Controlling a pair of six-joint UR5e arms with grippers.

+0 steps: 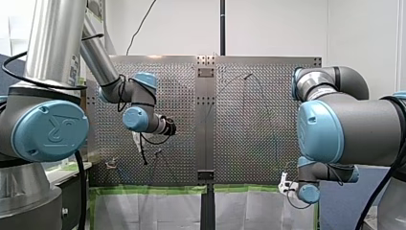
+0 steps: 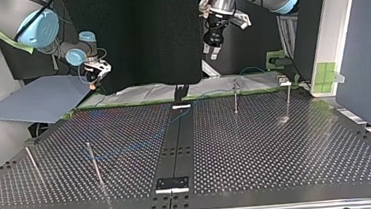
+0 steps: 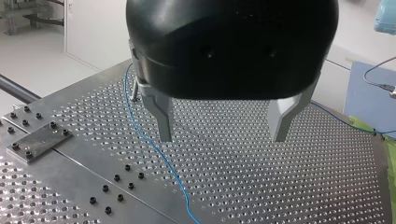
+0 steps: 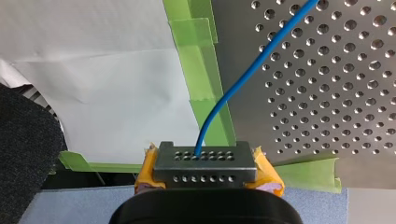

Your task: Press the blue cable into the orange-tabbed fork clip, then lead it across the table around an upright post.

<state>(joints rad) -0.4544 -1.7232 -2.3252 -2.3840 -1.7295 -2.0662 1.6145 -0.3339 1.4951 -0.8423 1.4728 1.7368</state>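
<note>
Blue cable (image 4: 232,89) tip — inside right gripper (image 4: 205,157)

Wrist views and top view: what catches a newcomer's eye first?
The blue cable stands out: it rises off the perforated table into my right gripper, which is shut on it just past the green tape at the table's edge. My left gripper hangs open above the table, with the cable lying loose below it. In the top view, thin upright posts stand on the table.
</note>
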